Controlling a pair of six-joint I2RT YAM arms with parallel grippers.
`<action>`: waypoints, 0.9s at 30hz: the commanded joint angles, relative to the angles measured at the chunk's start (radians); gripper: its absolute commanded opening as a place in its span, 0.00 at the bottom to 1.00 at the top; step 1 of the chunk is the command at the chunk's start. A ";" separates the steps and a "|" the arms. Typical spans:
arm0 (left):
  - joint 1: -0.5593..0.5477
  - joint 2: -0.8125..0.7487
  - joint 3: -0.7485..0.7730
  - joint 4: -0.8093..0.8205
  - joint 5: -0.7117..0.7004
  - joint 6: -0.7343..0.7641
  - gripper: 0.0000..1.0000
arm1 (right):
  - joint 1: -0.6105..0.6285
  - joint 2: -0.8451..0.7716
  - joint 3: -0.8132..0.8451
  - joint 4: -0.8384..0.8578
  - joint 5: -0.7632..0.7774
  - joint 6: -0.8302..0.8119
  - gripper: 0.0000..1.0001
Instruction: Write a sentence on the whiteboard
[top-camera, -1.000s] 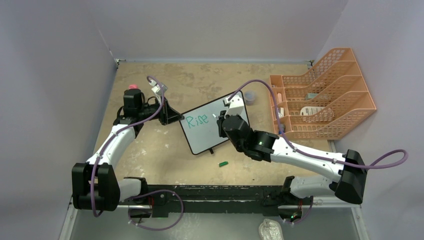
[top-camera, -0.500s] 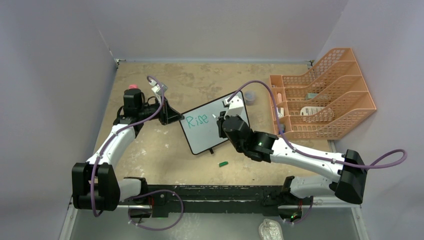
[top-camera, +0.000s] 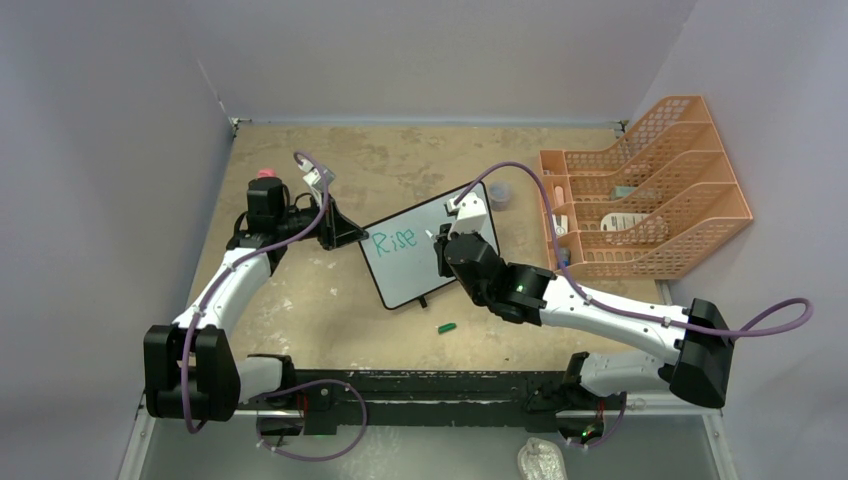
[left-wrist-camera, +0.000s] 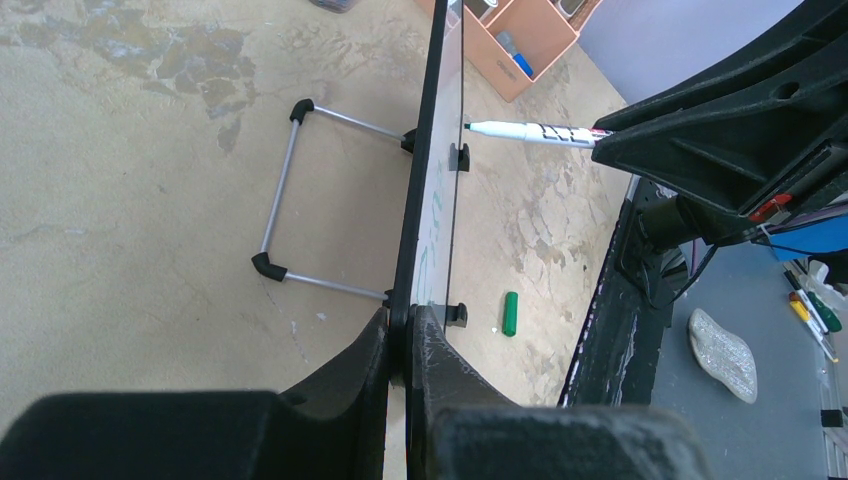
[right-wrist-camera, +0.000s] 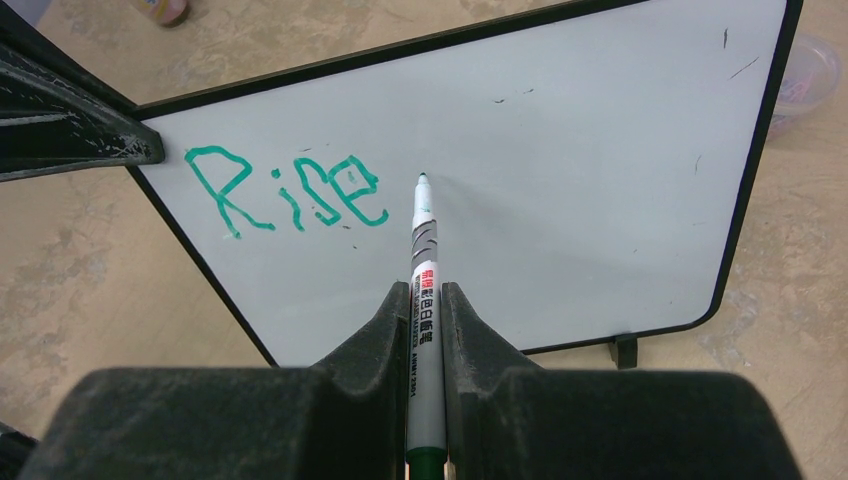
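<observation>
Standing on the counter (top-camera: 300, 300), the whiteboard (top-camera: 420, 270) is pinched at one edge by the left pincer (top-camera: 352, 238), while the right pincer (right-wrist-camera: 424, 295) grips a marker (right-wrist-camera: 424, 250), tip just after the green writing (right-wrist-camera: 285, 192) "Rise".

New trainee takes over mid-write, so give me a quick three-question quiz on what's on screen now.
1. True or false: the left gripper is shut on the edge of the whiteboard.
2. The right gripper holds: A an eraser, B a marker, C a cloth.
3. Fill in: the sentence so far reads "____".
Key: 1 true; 2 B; 3 Rise.
</observation>
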 joint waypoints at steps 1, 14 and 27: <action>-0.004 0.013 0.028 -0.003 -0.028 0.029 0.00 | -0.003 -0.011 -0.004 0.040 -0.006 -0.006 0.00; -0.005 0.015 0.030 -0.004 -0.027 0.031 0.00 | 0.002 0.010 0.011 0.016 -0.002 0.010 0.00; -0.004 0.016 0.030 -0.003 -0.027 0.031 0.00 | 0.026 0.032 0.034 -0.025 0.022 0.037 0.00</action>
